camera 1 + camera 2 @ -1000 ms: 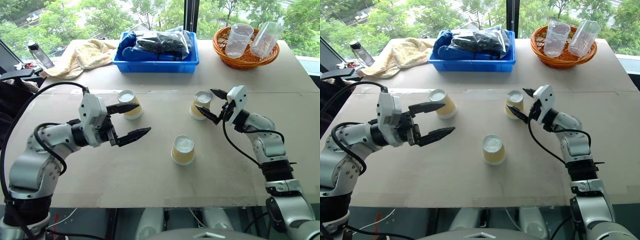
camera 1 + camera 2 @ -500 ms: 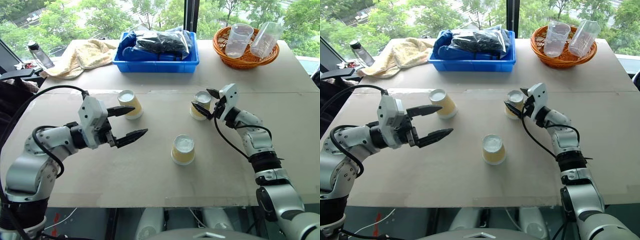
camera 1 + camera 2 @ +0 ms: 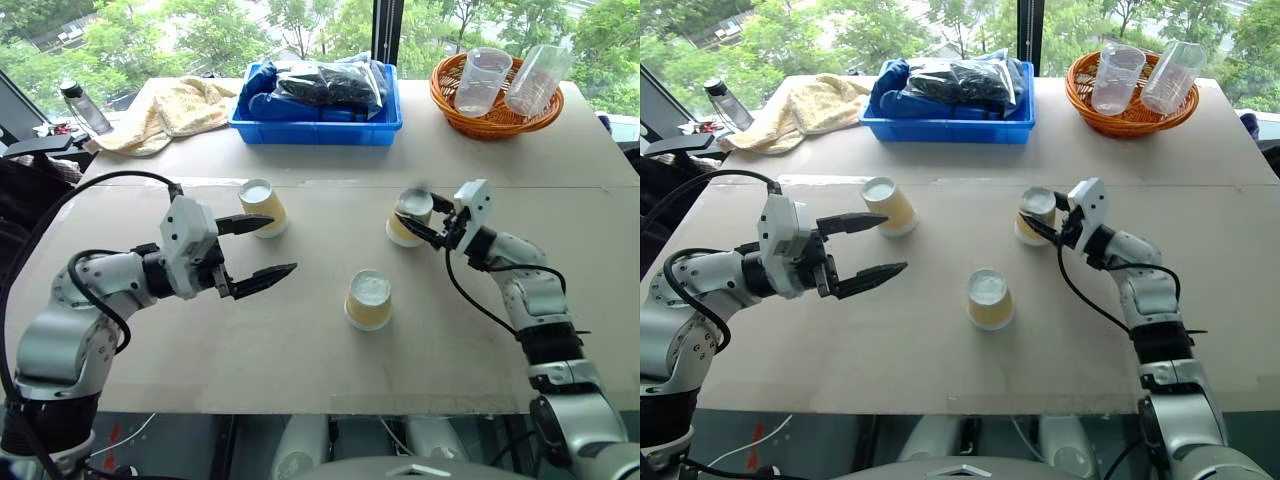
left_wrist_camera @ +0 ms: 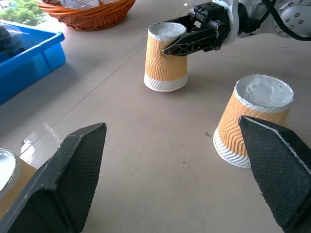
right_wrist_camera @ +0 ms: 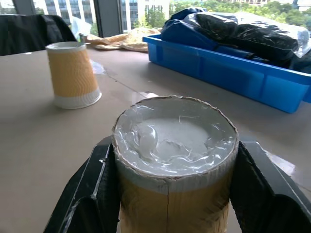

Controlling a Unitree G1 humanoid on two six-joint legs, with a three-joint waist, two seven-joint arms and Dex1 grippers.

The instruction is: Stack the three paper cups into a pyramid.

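Behind the cups (image 3: 367, 299): blue bin (image 3: 318, 107), basket (image 3: 495, 100), towel (image 3: 165, 110).

Three paper cups (image 3: 367, 300), two clear plastic cups (image 3: 478, 80), one blue bin (image 3: 318, 110), one orange basket (image 3: 492, 110).

Bright, even daylight enters from the windows at 12 o'clock. Shadows on the table (image 3: 300, 370) are soft and faint. Glare patch on the table near the tray (image 4: 24, 58) in the left wrist view. Head views sharp; the nearest cup (image 5: 175, 165) is slightly soft.
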